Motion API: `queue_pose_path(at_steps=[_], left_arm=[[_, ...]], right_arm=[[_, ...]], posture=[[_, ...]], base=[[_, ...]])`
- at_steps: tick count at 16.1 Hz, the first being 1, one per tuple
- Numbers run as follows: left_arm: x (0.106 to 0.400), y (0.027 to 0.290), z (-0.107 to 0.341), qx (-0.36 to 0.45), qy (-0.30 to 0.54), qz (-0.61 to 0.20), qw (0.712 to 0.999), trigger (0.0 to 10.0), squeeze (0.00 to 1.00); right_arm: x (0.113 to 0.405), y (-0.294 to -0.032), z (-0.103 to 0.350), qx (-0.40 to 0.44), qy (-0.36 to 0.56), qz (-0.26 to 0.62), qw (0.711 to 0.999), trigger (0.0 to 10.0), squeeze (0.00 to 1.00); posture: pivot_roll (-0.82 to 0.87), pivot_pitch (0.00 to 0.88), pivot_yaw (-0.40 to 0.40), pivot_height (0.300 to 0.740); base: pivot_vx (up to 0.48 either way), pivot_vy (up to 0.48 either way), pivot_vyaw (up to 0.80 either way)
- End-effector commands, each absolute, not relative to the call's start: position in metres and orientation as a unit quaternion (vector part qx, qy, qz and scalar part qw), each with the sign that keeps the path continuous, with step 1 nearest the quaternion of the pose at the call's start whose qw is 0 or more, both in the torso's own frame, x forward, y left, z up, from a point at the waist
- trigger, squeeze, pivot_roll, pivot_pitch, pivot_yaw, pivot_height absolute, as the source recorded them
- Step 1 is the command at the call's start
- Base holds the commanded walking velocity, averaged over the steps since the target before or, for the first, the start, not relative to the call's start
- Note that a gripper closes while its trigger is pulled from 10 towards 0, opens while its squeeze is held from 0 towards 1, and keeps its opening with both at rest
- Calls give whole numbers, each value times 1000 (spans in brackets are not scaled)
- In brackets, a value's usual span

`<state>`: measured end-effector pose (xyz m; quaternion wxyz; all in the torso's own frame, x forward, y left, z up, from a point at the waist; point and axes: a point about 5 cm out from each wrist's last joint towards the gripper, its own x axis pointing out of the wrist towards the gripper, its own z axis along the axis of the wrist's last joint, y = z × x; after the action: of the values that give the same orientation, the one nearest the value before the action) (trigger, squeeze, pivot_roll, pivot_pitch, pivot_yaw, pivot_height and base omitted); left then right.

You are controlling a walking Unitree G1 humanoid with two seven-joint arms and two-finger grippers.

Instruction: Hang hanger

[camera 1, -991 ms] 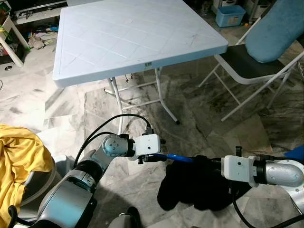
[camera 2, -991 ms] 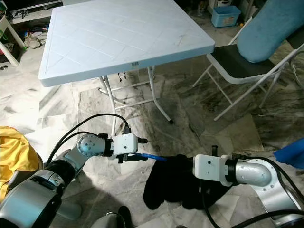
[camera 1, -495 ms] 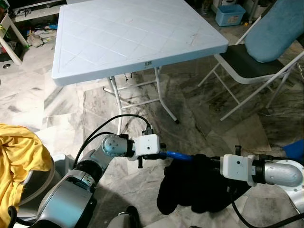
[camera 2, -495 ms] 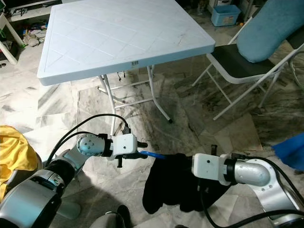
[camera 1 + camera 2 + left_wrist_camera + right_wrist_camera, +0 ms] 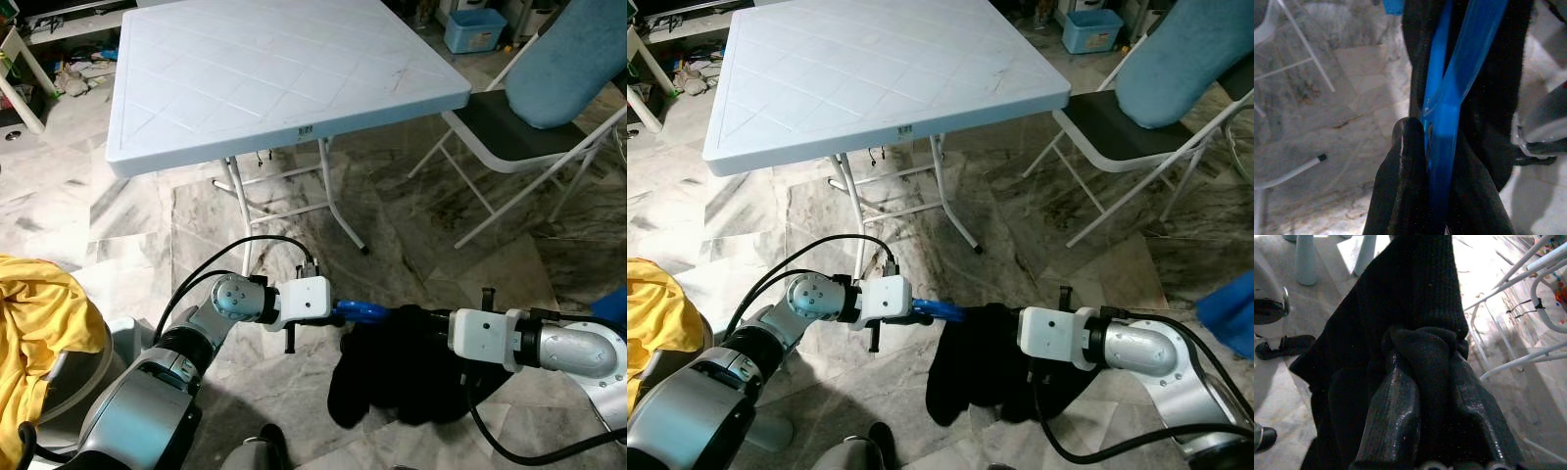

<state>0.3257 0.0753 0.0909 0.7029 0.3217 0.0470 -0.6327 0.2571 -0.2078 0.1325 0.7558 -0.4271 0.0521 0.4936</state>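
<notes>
A: Far left, a yellow cloth (image 5: 34, 323) heaped in a basket at the robot's side. Beyond it, a white folding table (image 5: 265, 73) on marble floor (image 5: 127, 211).

B: Left gripper (image 5: 343, 311)?

A: Low, in front of the robot, pointing right. Head views give only its white wrist block and a short blue stub poking out. The left wrist view settles it: both black fingers (image 5: 1400, 196) are clamped onto the blue hanger (image 5: 1449, 107), pinching the bar where its two arms fork.

B: And the hanger itself?

A: Held in the air between the two grippers, above the floor, in front of the table. From the head, just the blue end (image 5: 942, 311) next to the left gripper; the rest is buried in a black knitted garment (image 5: 402, 372) hanging from it. The wrist view shows the blue bar running on into the black fabric.

B: Right gripper (image 5: 1004, 338)?

A: Opposite the left one, pointing left, its fingertips sunk into the garment. The right wrist view shows the fingers (image 5: 1396, 416) closed around a bunched fold of the knit (image 5: 1420, 308). Whether hanger is inside that fold, I cannot tell.

B: Further right?

A: A white folding chair (image 5: 519, 137) with a dark seat and a blue-grey cushion on its back. A blue box (image 5: 475, 29) far behind.
</notes>
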Motion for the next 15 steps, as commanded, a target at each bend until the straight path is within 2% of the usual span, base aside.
queue_pose_path(at_steps=[1, 4, 5, 8, 9, 11, 13, 15], left_arm=[[325, 73, 90, 307, 50, -636, 706, 0, 0], [321, 71, 86, 284, 51, -637, 715, 0, 0], [319, 71, 83, 274, 52, -636, 719, 0, 0], [314, 72, 78, 239, 55, -638, 730, 0, 0], [314, 73, 76, 227, 53, -628, 742, 0, 0], [312, 80, 68, 169, 46, -575, 799, 0, 0], [305, 87, 58, 168, 52, -559, 810, 0, 0], [299, 95, 49, 132, 53, -527, 838, 0, 0]], right_arm=[[260, -200, 143, -431, 10, 492, 756, 10000, 0], [262, -201, 144, -434, 7, 492, 755, 10000, 0], [261, -201, 142, -428, 17, 501, 752, 10000, 1000], [261, -198, 139, -424, 16, 504, 752, 10000, 1000], [261, -197, 138, -423, 11, 497, 757, 10000, 1000], [262, -195, 141, -404, 2, 479, 780, 10000, 1000], [262, -197, 143, -401, -2, 465, 789, 10000, 1000], [263, -202, 142, -391, -2, 438, 810, 10000, 1000]], posture=[[-232, 168, 54, 740], [-229, 171, 45, 740], [-226, 172, 42, 740], [-223, 172, 43, 740], [-226, 169, 48, 740], [-247, 169, 59, 740], [-249, 172, 59, 740], [-246, 173, 58, 740]], base=[[0, 0, 0], [0, 0, 0], [0, 0, 0], [0, 0, 0], [0, 0, 0], [0, 0, 0], [0, 0, 0], [0, 0, 0]])
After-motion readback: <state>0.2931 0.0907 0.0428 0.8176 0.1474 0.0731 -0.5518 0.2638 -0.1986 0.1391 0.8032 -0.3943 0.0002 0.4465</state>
